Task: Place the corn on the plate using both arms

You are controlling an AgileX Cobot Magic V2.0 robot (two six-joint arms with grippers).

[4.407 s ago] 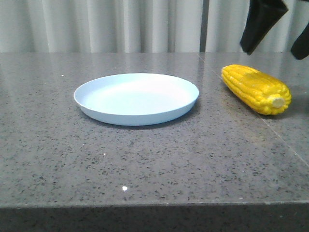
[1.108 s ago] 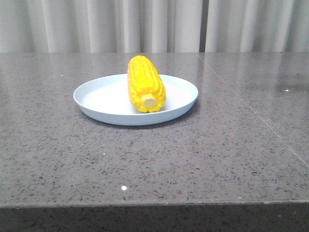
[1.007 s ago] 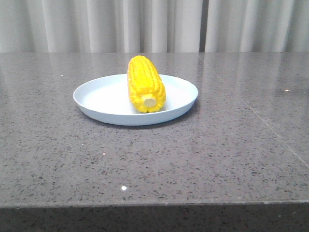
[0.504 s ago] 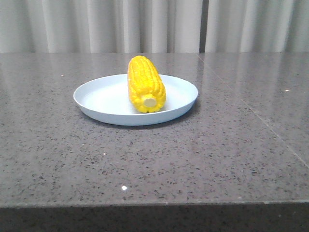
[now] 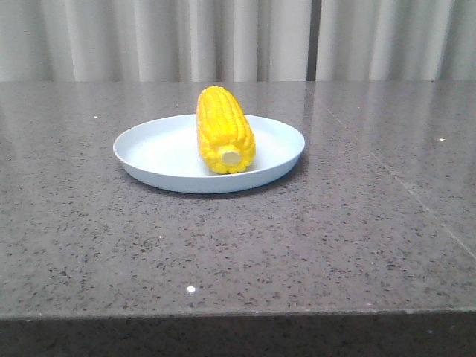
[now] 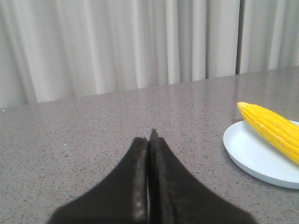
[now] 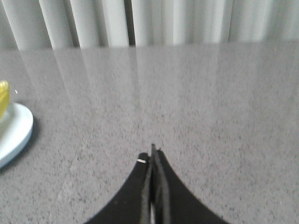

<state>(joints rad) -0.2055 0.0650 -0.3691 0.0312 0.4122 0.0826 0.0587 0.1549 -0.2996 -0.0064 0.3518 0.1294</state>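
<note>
The bright yellow corn (image 5: pixel 223 128) lies on the pale light-blue plate (image 5: pixel 156 149), its pale stub end toward the camera. Neither arm shows in the front view. My left gripper (image 6: pixel 149 140) is shut and empty over bare table, well to one side of the plate (image 6: pixel 252 154) and the corn (image 6: pixel 273 130). My right gripper (image 7: pixel 152 156) is shut and empty above bare table, apart from the plate's edge (image 7: pixel 16 130); a sliver of corn (image 7: pixel 3 98) shows there.
The dark speckled stone table (image 5: pixel 335 223) carries only the plate. A seam (image 5: pixel 387 175) runs across its right part. Pale curtains (image 5: pixel 223 37) hang behind the table's far edge.
Across the earliest frames the corn went from the table at the right onto the plate, and the dark gripper at top right left the view. My right gripper has shut, moved aside and risen a little.
</note>
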